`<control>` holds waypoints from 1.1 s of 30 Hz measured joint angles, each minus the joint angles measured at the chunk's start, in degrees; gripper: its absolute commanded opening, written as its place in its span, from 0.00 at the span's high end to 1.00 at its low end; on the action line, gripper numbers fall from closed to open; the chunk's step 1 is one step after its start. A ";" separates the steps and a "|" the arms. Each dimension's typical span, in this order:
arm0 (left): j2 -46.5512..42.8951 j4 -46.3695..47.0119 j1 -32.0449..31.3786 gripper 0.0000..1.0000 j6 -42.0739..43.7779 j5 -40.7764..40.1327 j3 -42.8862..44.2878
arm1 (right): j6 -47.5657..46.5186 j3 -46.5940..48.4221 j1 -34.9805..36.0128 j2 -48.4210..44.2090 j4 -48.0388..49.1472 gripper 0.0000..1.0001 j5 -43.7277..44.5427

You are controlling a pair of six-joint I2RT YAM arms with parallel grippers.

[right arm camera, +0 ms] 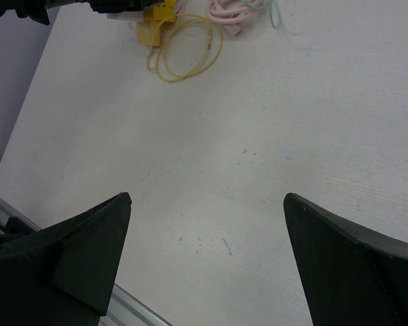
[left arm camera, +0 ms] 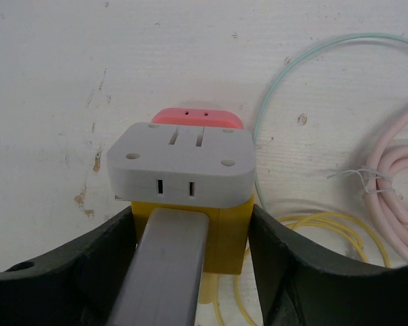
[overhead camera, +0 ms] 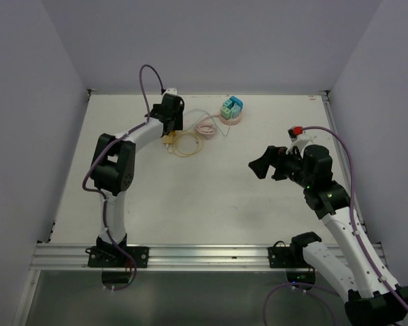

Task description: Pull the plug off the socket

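From above, the left pincer [overhead camera: 168,115] is down on the far part of the worktop [overhead camera: 211,197], right over the plug-and-socket cluster. The yellow cable [overhead camera: 183,145] loops just on its near side and the pink cable [overhead camera: 207,125] coils off to its right. The right pincer [overhead camera: 264,165] hangs well apart from all that, spread wide, nothing in it. Over to the left wrist view: the yellow plug [left arm camera: 228,234] sits squarely between the fingers [left arm camera: 292,265], which stand right up against both its flanks. Whether they truly pinch it yet, I cannot tell. The grey socket block [left arm camera: 180,159] is seated on the plug just beyond the fingertips, with a red piece [left arm camera: 197,115] peeking out behind. Right wrist view: jaws gaping over bare worktop, the yellow cable far ahead of them. So this looks like the grasp step on the plug, with the separation not yet done. Next call, I'd say: firm the pinch, then pull straight along the prongs. The socket block probably needs holding, or it just rides along.
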 measured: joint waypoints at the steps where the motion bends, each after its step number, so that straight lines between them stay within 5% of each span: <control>1: 0.17 -0.02 0.00 0.38 0.00 -0.02 0.04 | 0.00 0.00 0.00 0.00 -0.02 0.01 0.00; 14: -1.25 -1.44 0.00 0.78 0.28 0.68 -1.03 | -0.42 0.02 0.00 0.07 -0.09 0.01 -0.57; 27: -24.85 -11.06 0.00 0.82 2.05 3.87 -17.33 | 0.98 0.02 0.02 0.31 -0.02 0.01 -3.56; 33: -35.82 -12.94 -0.11 0.81 5.14 13.18 -25.18 | 2.95 0.02 0.90 2.49 0.11 0.01 -4.81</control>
